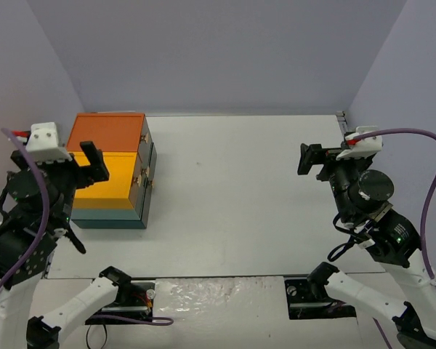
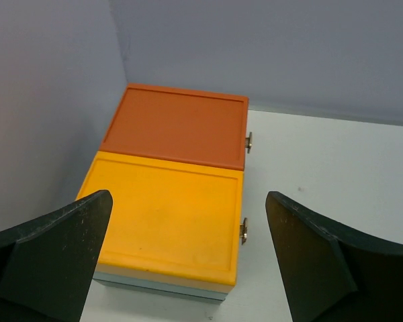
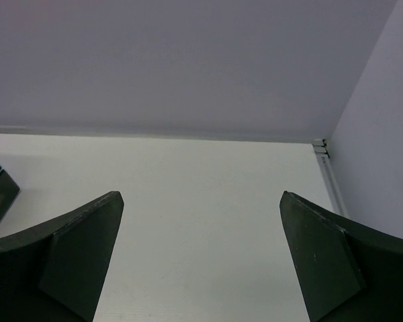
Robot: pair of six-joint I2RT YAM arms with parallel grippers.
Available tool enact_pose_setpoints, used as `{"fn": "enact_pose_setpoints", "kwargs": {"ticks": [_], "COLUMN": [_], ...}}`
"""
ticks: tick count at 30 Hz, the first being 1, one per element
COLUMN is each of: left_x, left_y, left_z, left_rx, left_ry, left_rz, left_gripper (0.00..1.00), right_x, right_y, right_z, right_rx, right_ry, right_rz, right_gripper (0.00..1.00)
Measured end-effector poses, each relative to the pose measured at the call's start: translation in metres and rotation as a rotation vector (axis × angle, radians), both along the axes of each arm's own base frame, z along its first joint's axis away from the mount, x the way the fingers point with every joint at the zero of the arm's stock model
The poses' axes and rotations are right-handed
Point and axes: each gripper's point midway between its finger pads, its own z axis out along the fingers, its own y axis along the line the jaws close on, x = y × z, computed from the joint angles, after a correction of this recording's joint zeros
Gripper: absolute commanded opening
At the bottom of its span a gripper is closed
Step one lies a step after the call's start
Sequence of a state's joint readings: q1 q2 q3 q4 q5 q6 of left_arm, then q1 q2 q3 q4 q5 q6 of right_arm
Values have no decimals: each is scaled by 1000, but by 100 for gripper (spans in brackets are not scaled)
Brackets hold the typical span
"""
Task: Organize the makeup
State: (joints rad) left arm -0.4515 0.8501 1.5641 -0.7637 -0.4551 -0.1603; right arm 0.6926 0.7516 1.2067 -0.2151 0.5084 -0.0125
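Note:
No makeup items show in any view; they are hidden or out of view. A teal box (image 1: 110,173) with an orange lid half (image 2: 176,124) and a yellow lid half (image 2: 168,218) stands closed at the table's left. My left gripper (image 1: 94,161) hovers over the box's yellow half, open and empty; in the left wrist view it (image 2: 188,258) frames the yellow lid. My right gripper (image 1: 314,160) is open and empty above the table at the right; in the right wrist view it (image 3: 201,255) shows only bare table between its fingers.
Small brass knobs (image 2: 250,141) stick out of the box's right side. Grey walls close the table at the back and both sides. A metal bracket (image 1: 341,120) sits in the far right corner. The white table (image 1: 240,189) stretches between the arms.

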Motion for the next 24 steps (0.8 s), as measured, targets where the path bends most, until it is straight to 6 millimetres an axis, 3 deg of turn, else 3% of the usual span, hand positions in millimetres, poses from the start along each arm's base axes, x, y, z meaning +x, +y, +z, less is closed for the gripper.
{"fn": "enact_pose_setpoints", "kwargs": {"ticks": [5,10,17,24], "left_x": [-39,-62,-65,-64], "left_y": [33,53,60,60], "left_z": [-7,-25,-47,-48], "left_rx": [-2,6,8,-3], "left_ry": [-35,-29,16,18], "left_rz": [81,144,188,201], "left_gripper": [97,97,97,97], "right_x": [0,4,18,24], "right_y": [-20,-19,-7,1], "right_z": [10,10,7,7], "right_rx": [-31,-45,-64,-63], "right_ry": [-17,-17,-10,-14], "right_rz": [-99,-110,-104,-88], "right_gripper": [100,100,100,100]}}
